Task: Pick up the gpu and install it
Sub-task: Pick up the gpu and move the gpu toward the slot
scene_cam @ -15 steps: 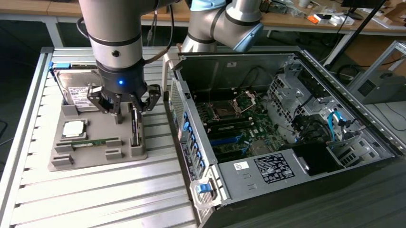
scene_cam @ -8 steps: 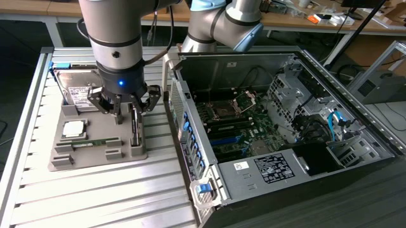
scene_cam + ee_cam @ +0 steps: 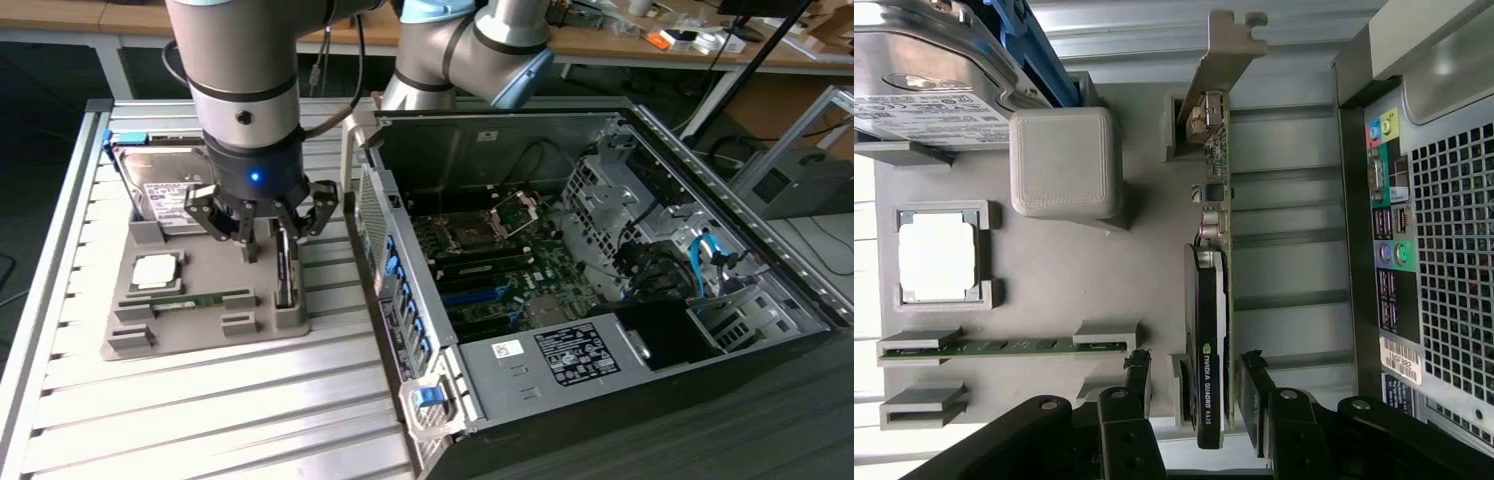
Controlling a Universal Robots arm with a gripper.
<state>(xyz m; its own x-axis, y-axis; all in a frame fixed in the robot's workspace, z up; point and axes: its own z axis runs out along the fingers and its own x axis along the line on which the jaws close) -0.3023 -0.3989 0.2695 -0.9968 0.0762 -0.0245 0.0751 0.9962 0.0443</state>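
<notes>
I'm standing in a robotics lab.
A robot arm (image 3: 240, 90) is hanging over a slatted metal table (image 3: 200, 420), an opened computer case (image 3: 561, 370) is lying beside it, and cluttered wooden benches (image 3: 614, 45) are lining the back.

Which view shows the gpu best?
Wrist view: the gpu stands on edge in the gray holder, with its bracket, cooler and label visible. The exterior view gives its thin dark edge beside the gripper.
</notes>
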